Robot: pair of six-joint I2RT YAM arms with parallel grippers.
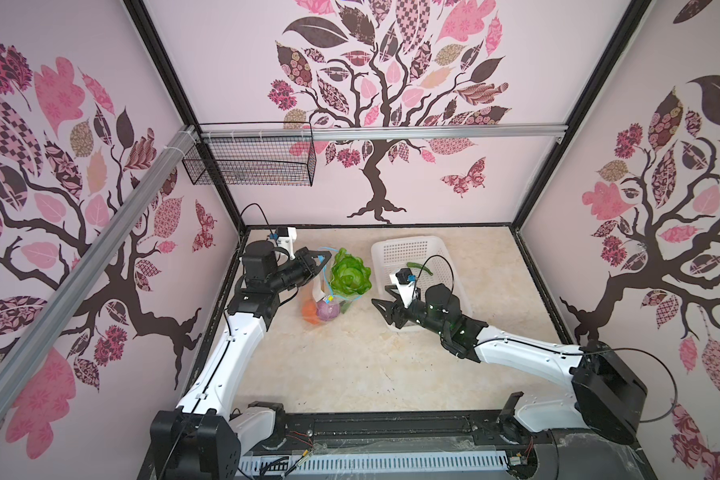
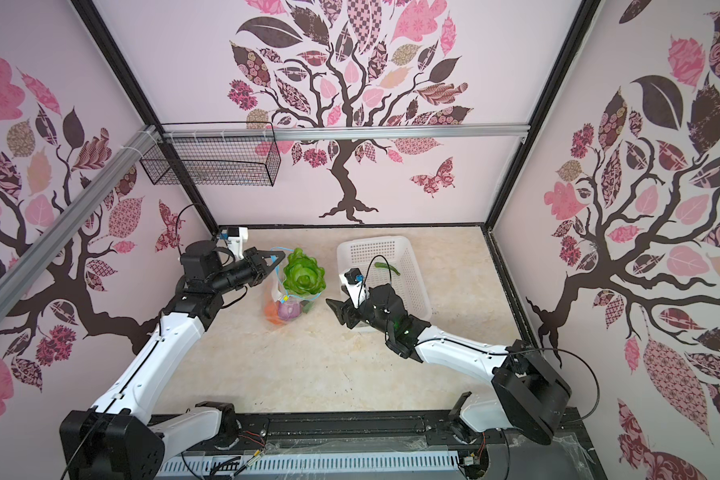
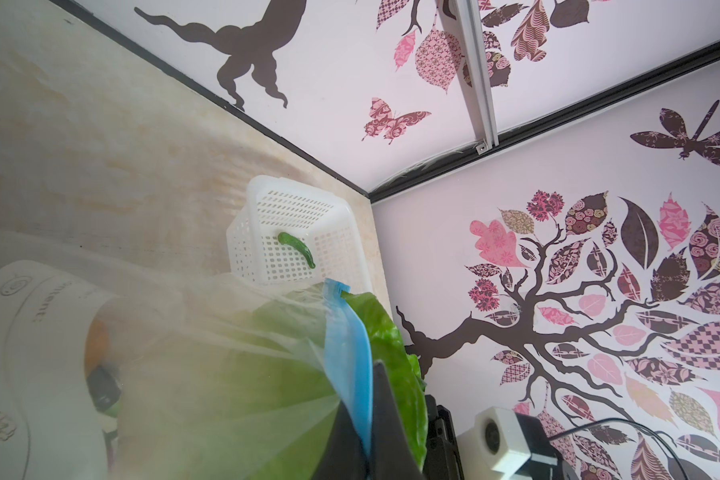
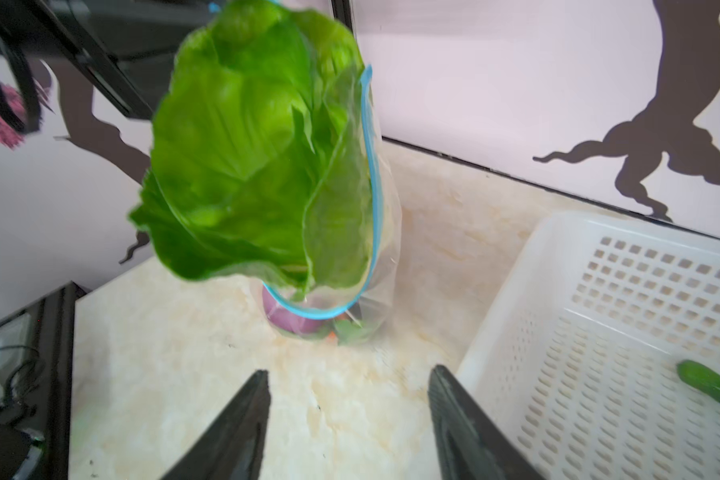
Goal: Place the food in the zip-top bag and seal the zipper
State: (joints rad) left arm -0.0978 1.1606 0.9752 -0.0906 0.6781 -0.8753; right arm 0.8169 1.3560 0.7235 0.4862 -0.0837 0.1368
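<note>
Two sets of fingers, two states. My left fingers are clamped tight on the zipper, the blue strip at the mouth of the zip-top bag. They hold the bag up left of the basket in both top views, with the bag bottom resting on the desk. The cabbage sits in the bag mouth, most of it sticking out. The onion and an orange piece lie at the bag bottom, with the yellow slider just above them. My right fingers stand apart and empty, just off the basket's near-left corner, on the bag side. One long green vegetable lies inside the basket.
</note>
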